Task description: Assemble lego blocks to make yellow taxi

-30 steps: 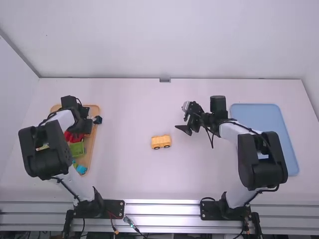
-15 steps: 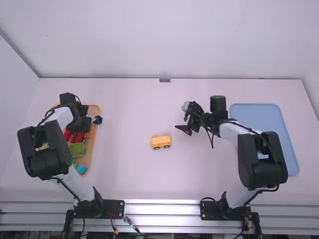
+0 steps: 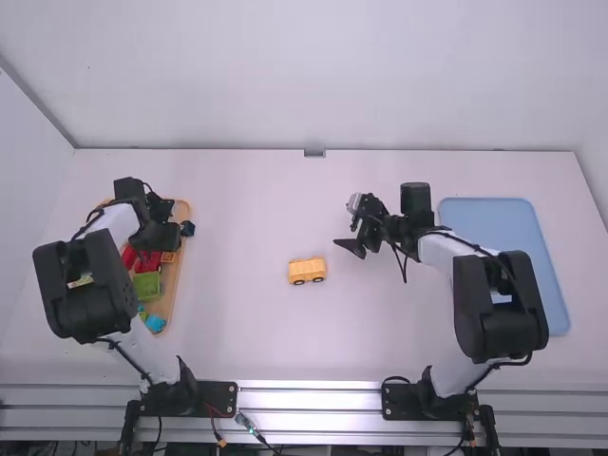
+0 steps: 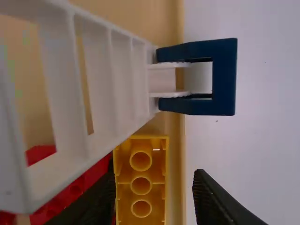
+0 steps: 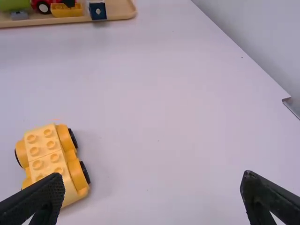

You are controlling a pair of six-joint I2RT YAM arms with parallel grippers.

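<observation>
Left tool [image 3: 160, 235] over the pale wooden tray [image 3: 172, 294]. Fingers parted, moderate gap, gripping nothing

Yellow plastic block [image 4: 155, 174], hollow side up with tubes showing, lies in the tray below the left tool, in line with the gap between its fingers; a finger hides part of one side. Red plastic pieces [image 4: 77, 190] just beside that block. White ladder-like plastic piece [image 4: 101, 89] close by too, dark blue forked plastic piece [image 4: 224, 77] at its end, reaching over the tray's rim

Green plastic piece [image 3: 146, 285] in the tray, nearer the arm bases than the left tool; small bright blue piece [image 3: 155, 324] nearer still

Right tool [image 3: 344, 224] above the white surface [image 3: 247, 332]. Fingers spread wide, holding nothing

Yellow wheeled block body [image 3: 307, 270], studs up, black wheels, on the surface: left of the right tool and nearer the bases, well apart from the left tool. Light blue tray [image 3: 503, 223] to the right of the right tool, partly under its arm
</observation>
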